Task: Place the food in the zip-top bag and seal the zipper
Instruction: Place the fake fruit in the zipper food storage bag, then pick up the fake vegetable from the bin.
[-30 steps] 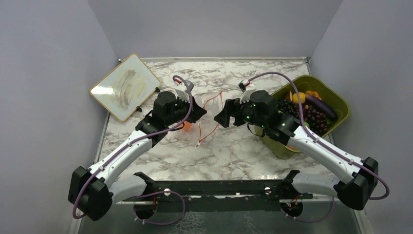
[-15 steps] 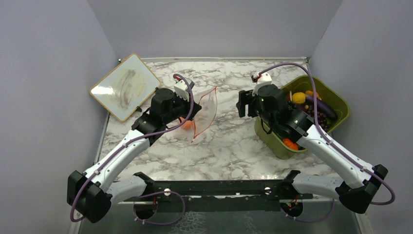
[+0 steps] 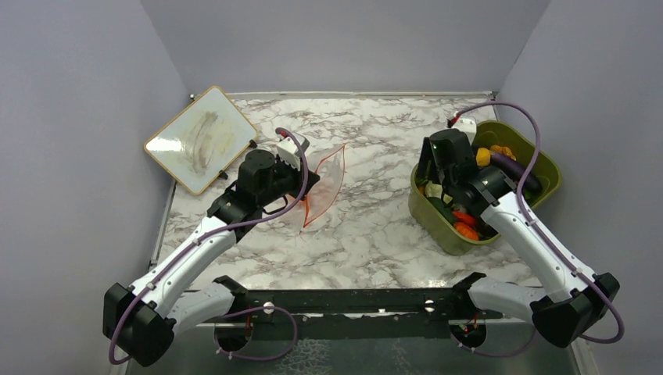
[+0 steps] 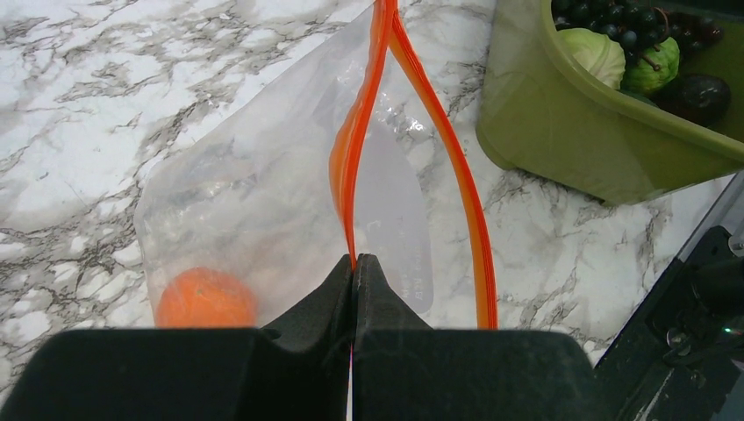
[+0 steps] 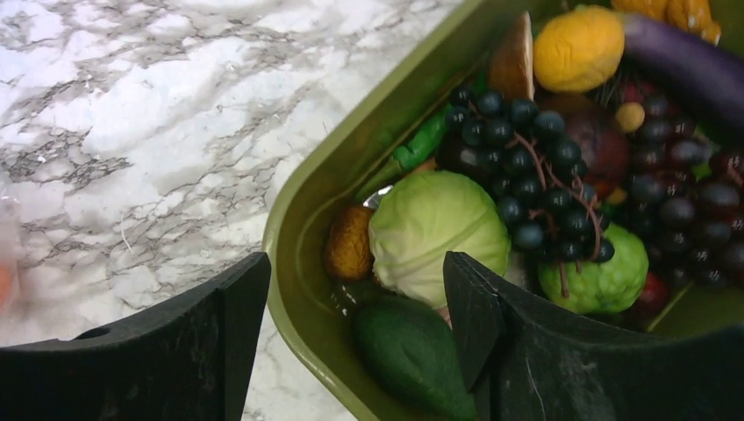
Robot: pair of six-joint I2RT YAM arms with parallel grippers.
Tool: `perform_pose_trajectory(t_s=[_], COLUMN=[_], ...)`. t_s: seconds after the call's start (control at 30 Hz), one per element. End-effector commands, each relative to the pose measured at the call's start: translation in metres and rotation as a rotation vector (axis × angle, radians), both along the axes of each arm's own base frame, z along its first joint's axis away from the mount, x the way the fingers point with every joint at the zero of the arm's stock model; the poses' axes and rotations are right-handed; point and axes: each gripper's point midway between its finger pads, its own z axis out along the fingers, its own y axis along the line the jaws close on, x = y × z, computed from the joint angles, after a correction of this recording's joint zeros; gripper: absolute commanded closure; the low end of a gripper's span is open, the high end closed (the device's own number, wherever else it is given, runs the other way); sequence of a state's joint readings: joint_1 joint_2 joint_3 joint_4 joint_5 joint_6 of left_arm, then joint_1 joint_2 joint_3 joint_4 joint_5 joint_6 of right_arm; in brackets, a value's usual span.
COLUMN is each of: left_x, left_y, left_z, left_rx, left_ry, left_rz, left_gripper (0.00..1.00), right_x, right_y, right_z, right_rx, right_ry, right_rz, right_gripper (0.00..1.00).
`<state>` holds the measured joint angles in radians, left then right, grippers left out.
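The clear zip-top bag [image 4: 254, 202] hangs from my left gripper over the marble with its mouth held open; it also shows in the top view [image 3: 327, 181]. My left gripper [image 4: 354, 263] is shut on one side of the red-orange zipper [image 4: 351, 167]; the other side [image 4: 456, 175] bows away. An orange piece [image 4: 204, 298] sits inside the bag. My right gripper [image 5: 355, 289] is open and empty above the near corner of the olive-green bin [image 5: 298, 228]. Below it lie the light-green cabbage ball [image 5: 436, 230], a brown round piece [image 5: 348, 244], dark purple grapes [image 5: 526, 175] and a dark green avocado [image 5: 412, 355].
The bin [image 3: 438, 230] stands at the right of the table with more toy food: a yellow lemon [image 5: 579, 48], a purple eggplant [image 5: 684, 66], a green fruit [image 5: 605, 272]. A framed whiteboard [image 3: 201, 139] lies at the back left.
My right gripper has moved away from the bag's mouth and swung right to above the bin. My left gripper still holds the zipper; the bag has shifted slightly left.
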<state>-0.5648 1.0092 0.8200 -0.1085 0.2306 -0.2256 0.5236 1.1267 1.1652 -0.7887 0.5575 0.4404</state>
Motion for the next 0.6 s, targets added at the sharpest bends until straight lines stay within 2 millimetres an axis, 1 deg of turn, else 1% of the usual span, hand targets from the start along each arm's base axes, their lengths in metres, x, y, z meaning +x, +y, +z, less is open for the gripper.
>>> perform_pose_trajectory(t_s=[0.0, 0.07, 0.2, 0.27, 0.4, 0.47, 0.57], left_x=[0.003, 0.003, 0.002, 0.003, 0.003, 0.003, 0.003], left_y=[0.005, 0.008, 0.006, 0.008, 0.01, 0.009, 0.009], left_z=[0.008, 0.007, 0.009, 0.009, 0.008, 0.008, 0.006], left_rx=[0.007, 0.013, 0.008, 0.015, 0.018, 0.017, 0.021], left_ry=[-0.053, -0.058, -0.062, -0.064, -0.071, -0.071, -0.063], left_rz=[0.021, 0.03, 0.019, 0.024, 0.034, 0.033, 0.028], left_gripper=[1.0, 1.0, 1.0, 1.0, 1.0, 1.0, 1.0], right_x=[-0.013, -0.012, -0.01, -0.008, -0.009, -0.012, -0.014], right_y=[-0.018, -0.029, -0.057, -0.065, -0.073, -0.073, -0.072], right_z=[-0.011, -0.016, -0.029, -0.035, -0.055, -0.065, -0.076], right_rx=[0.095, 0.089, 0.091, 0.114, 0.162, 0.169, 0.186], right_ry=[0.002, 0.006, 0.036, 0.049, 0.116, 0.16, 0.196], right_rz=[-0.199, -0.248, -0.352, -0.379, -0.456, -0.489, -0.52], right_gripper=[0.25, 0.22, 0.13, 0.09, 0.07, 0.07, 0.07])
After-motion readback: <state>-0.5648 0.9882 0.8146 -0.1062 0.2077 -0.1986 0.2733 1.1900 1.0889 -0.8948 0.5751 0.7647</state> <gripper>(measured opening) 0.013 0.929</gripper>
